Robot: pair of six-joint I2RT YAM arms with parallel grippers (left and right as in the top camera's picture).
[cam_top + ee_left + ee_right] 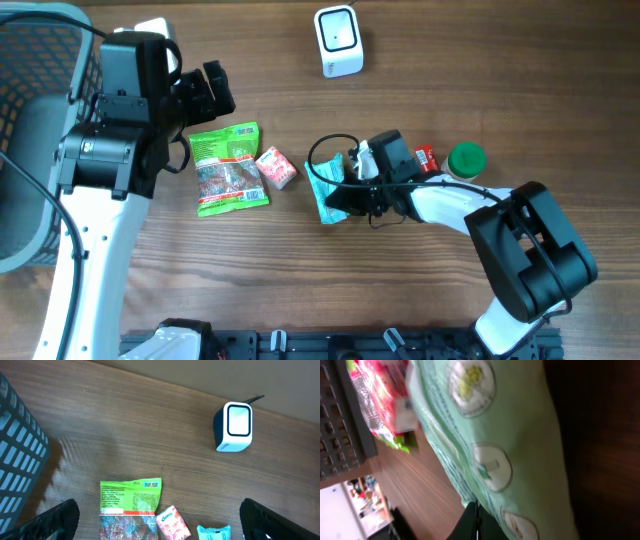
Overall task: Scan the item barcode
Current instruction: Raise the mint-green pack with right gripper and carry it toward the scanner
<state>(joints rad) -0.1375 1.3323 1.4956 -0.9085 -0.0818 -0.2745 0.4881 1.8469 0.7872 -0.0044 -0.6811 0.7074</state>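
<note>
We hold the right gripper [345, 197] pinched shut on the mint-green packet [325, 190], well short of the scanner [338, 40], with the left gripper [215, 90] spread wide off to the scanner's left, and the soft wrapper may slip or crumple, hiding its printed face.

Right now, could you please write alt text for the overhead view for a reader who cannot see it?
The right gripper is shut on a teal packet at the middle of a wooden table, a white scanner above it in frame. The left gripper stands open near a green snack bag and a small pink pack.
</note>
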